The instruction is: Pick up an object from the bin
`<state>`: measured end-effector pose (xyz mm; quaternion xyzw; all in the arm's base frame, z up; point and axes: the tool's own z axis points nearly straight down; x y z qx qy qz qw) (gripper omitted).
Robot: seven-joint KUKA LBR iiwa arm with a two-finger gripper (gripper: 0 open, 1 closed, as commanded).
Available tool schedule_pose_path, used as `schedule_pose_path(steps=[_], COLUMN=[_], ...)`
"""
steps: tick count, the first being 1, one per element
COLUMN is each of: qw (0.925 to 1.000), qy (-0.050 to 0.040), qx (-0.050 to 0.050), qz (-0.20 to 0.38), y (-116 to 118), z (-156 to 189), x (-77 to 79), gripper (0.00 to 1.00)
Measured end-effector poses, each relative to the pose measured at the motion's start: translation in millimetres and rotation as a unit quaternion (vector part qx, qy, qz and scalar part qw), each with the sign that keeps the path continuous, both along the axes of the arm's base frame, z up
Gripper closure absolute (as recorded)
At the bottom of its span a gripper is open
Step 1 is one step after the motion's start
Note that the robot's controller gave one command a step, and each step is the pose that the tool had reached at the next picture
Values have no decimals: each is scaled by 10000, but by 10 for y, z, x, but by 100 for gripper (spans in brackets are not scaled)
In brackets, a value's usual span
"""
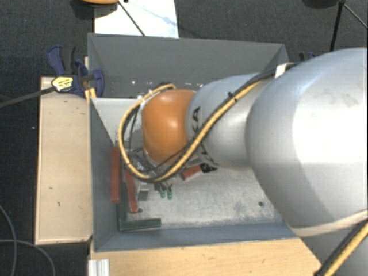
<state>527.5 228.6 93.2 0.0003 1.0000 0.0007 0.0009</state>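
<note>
Hanging low over the left end of the grey bin point(184, 62), the gripper point(152, 181) sits just right of two red strips point(115, 177) lying along the left wall | dark green angled piece point(138, 224) near the front-left corner | orange wrist cover point(164, 125) masks the gripper; spread or pressed together cannot be told

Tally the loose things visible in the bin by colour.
Red: 3 (long bar, shorter bar, piece beside the arm)
Dark grey: 1 (L-shaped piece)
Green: 1 (small piece)
Total: 5 visible; the arm covers part of the bin.
</note>
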Motion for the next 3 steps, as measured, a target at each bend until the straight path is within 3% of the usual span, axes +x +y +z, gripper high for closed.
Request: schedule_pose_path(steps=[1,2,3], qw=[10000,9610,9610], qy=[0,-5,4], qx=[1,6,-1], qz=[-5,-2764,-2765], y=[-1,-142,-142], z=[0,431,420], x=[0,149,143], gripper=[100,0,0])
